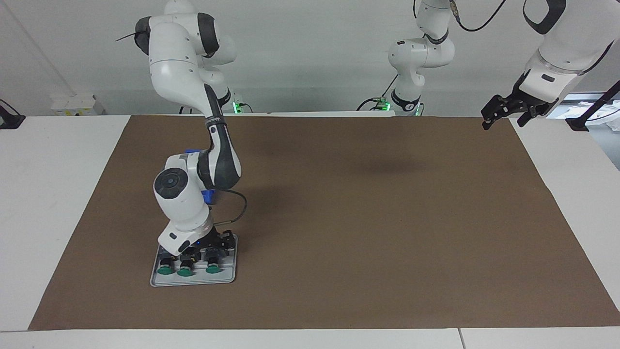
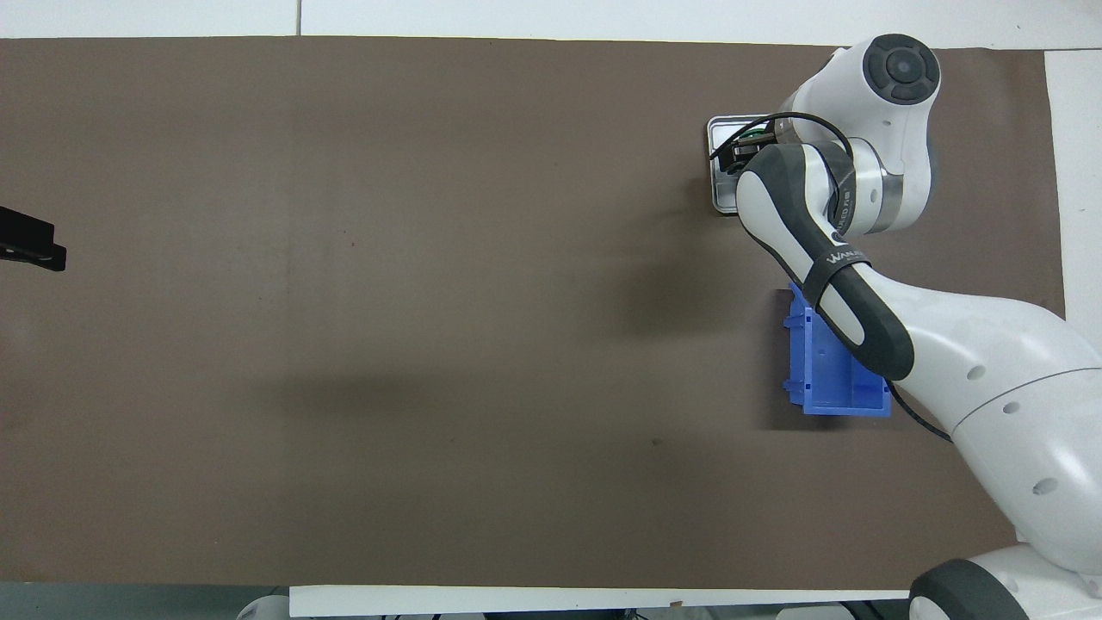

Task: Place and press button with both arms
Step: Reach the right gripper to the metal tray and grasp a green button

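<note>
Three green-capped buttons [image 1: 166, 271] [image 1: 184, 272] [image 1: 211, 269] stand in a row on a small grey tray [image 1: 227, 278] toward the right arm's end of the table. My right gripper [image 1: 209, 246] is down at the tray, just above the buttons on their side nearer the robots, and the wrist hides most of it. In the overhead view the right arm covers most of the tray [image 2: 717, 176], and one green cap [image 2: 758, 136] peeks out beside the gripper [image 2: 742, 153]. My left gripper [image 1: 503, 116] hangs open and empty in the air over the left arm's end of the table and waits; it also shows in the overhead view [image 2: 34, 245].
A blue open bin [image 2: 826, 379] lies on the brown mat [image 1: 368, 223] nearer the robots than the tray, partly under the right arm; a corner of it shows in the facing view [image 1: 208, 196]. White table [image 1: 48, 194] borders the mat.
</note>
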You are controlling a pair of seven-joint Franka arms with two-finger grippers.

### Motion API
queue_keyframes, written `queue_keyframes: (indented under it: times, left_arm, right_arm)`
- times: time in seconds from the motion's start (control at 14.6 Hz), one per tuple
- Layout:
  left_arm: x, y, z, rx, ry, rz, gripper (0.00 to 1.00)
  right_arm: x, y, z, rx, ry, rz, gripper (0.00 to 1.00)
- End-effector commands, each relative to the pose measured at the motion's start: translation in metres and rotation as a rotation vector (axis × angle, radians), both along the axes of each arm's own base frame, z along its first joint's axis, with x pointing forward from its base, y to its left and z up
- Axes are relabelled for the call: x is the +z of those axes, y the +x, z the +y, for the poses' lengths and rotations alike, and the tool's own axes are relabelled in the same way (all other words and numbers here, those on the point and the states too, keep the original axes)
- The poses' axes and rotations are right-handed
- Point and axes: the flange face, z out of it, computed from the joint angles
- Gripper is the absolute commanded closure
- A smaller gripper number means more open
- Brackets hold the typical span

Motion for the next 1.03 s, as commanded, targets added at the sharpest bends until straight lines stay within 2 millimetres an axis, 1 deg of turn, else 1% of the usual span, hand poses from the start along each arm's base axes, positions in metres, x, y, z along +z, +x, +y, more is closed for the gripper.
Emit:
queue_keyframes:
  times: [0.0,0.14,0.21,0.27,0.34,0.41,0.48,0.55,0.62,0.68,0.75,0.82,0.89,0.96]
  left_arm:
    - [0.002,-0.003,0.003,0.008,-0.003,-0.016,0.00]
    - [0.003,-0.003,0.003,0.008,-0.004,-0.017,0.00]
    - [0.003,-0.003,0.003,0.008,-0.004,-0.017,0.00]
    - [0.003,-0.003,0.003,0.008,-0.004,-0.017,0.00]
    - [0.003,-0.003,0.003,0.008,-0.004,-0.017,0.00]
    - [0.003,-0.003,0.003,0.008,-0.004,-0.017,0.00]
    - [0.003,-0.003,0.003,0.008,-0.004,-0.017,0.00]
    - [0.002,-0.003,0.003,0.008,-0.003,-0.016,0.00]
    - [0.003,-0.003,0.003,0.008,-0.004,-0.017,0.00]
    - [0.002,-0.003,0.003,0.007,-0.004,-0.016,0.00]
    - [0.003,-0.003,0.004,0.007,-0.004,-0.017,0.00]
    - [0.003,-0.003,0.005,0.007,-0.004,-0.017,0.00]
    - [0.003,-0.003,0.005,0.007,-0.004,-0.017,0.00]
    - [0.002,-0.002,0.005,0.007,-0.004,-0.017,0.00]
  right_arm:
    - [-0.007,0.000,-0.004,0.043,0.013,0.002,0.58]
    - [0.000,0.001,-0.005,0.048,0.012,0.011,0.92]
    - [0.006,0.002,-0.003,0.048,0.014,0.014,1.00]
    - [0.019,0.005,-0.003,0.048,0.014,0.025,1.00]
    - [0.038,0.005,0.005,0.041,0.018,0.056,1.00]
    - [0.062,0.004,0.012,0.011,0.021,0.075,1.00]
    - [0.076,0.001,0.020,-0.043,0.017,0.096,1.00]
    - [0.087,-0.007,0.038,-0.099,0.015,0.112,1.00]
    - [0.094,-0.016,0.066,-0.138,0.015,0.123,1.00]
    - [0.098,-0.027,0.100,-0.181,0.003,0.134,1.00]
    - [0.096,-0.039,0.131,-0.252,-0.006,0.156,1.00]
    - [0.096,-0.047,0.152,-0.359,-0.006,0.161,1.00]
    - [0.096,-0.058,0.181,-0.475,-0.005,0.159,1.00]
    - [0.097,-0.067,0.205,-0.586,0.004,0.157,1.00]
